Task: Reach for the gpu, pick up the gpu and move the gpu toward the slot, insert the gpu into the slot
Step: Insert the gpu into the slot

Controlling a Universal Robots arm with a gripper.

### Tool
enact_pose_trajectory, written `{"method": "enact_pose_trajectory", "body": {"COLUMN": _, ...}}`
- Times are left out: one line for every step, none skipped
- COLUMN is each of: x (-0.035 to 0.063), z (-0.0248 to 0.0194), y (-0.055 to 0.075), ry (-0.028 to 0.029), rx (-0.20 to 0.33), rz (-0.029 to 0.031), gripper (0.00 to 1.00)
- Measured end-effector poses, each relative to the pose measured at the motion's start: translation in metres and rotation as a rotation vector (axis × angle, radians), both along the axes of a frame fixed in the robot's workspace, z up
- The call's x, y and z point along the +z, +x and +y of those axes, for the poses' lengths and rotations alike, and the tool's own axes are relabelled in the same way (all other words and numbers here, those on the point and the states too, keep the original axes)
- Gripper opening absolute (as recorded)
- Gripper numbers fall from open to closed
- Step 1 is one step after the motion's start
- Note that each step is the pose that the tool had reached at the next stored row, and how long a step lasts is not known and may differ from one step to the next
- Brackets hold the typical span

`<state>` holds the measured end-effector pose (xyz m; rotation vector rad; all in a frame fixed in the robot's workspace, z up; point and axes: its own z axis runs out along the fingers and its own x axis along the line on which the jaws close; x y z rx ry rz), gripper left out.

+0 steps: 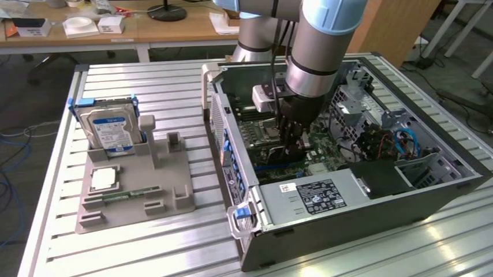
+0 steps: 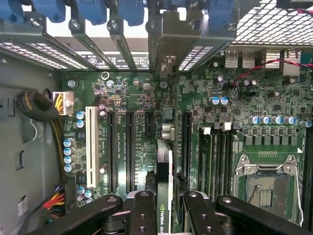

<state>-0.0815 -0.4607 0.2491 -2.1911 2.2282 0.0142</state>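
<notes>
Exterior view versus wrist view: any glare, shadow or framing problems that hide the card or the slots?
Exterior view: window glare streaks the ribbed aluminium table; the grey robot arm shadows the open black computer case below it. Wrist view: evenly lit green motherboard; bright backlight through the rear vent grille; the thin dark gpu card seen edge-on between the black fingers, its lower part cropped.

tabletop: ribbed aluminium slats, pale grey, light glare toward the exterior view's right. wooden desk behind, light brown, carrying white boxes and a black round lamp base. wooden panel at the exterior view's right. floor: grey, with loose blue and white cables at the exterior view's left. white chair legs at far right.
</notes>
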Motion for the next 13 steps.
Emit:
{"method": "enact_pose_trajectory", "body": {"x": 0.0, "z": 0.0, "y": 0.0, "ry": -0.0001, "rx": 0.0, "rz": 0.0, "gripper": 0.26}}
{"method": "enact_pose_trajectory", "body": {"x": 0.0, "z": 0.0, "y": 0.0, "ry": -0.0001, "rx": 0.0, "rz": 0.0001, "gripper": 0.26}}
{"method": "enact_pose_trajectory", "body": {"x": -0.0002, "z": 0.0, "y": 0.0, "ry": 0.0, "rx": 0.0, "rz": 0.0, "gripper": 0.26}}
{"method": "enact_pose_trajectory", "body": {"x": -0.0002, "z": 0.0, "y": 0.0, "ry": 0.0001, "rx": 0.0, "rz": 0.0, "gripper": 0.26}}
{"method": "enact_pose_trajectory", "body": {"x": -0.0002, "z": 0.0, "y": 0.0, "ry": 0.0, "rx": 0.0, "rz": 0.0, "gripper": 0.26}}
{"method": "enact_pose_trajectory", "body": {"x": -0.0003, "z": 0.0, "y": 0.0, "ry": 0.0, "rx": 0.0, "rz": 0.0001, "gripper": 0.26}}
{"method": "enact_pose_trajectory", "body": {"x": -0.0003, "z": 0.0, "y": -0.0002, "ry": 0.0002, "rx": 0.0, "rz": -0.0001, "gripper": 0.26}}
{"method": "enact_pose_trajectory", "body": {"x": -0.0004, "z": 0.0001, "y": -0.0005, "ry": 0.0003, "rx": 0.0, "rz": -0.0002, "gripper": 0.26}}
{"method": "enact_pose_trajectory", "body": {"x": -0.0004, "z": 0.0001, "y": -0.0005, "ry": 0.0004, "rx": 0.0, "rz": -0.0001, "gripper": 0.26}}
{"method": "enact_pose_trajectory", "body": {"x": -0.0004, "z": 0.0001, "y": -0.0007, "ry": 0.0003, "rx": 0.0, "rz": -0.0001, "gripper": 0.26}}
{"method": "enact_pose_trajectory", "body": {"x": -0.0003, "z": 0.0, "y": -0.0011, "ry": 0.0002, "rx": 0.0, "rz": 0.0, "gripper": 0.26}}
{"method": "enact_pose_trajectory", "body": {"x": -0.0003, "z": 0.0, "y": -0.0012, "ry": 0.0002, "rx": 0.0, "rz": 0.0, "gripper": 0.26}}
{"method": "enact_pose_trajectory", "body": {"x": -0.0005, "z": 0.0, "y": -0.0016, "ry": 0.0002, "rx": 0.0, "rz": -0.0001, "gripper": 0.26}}
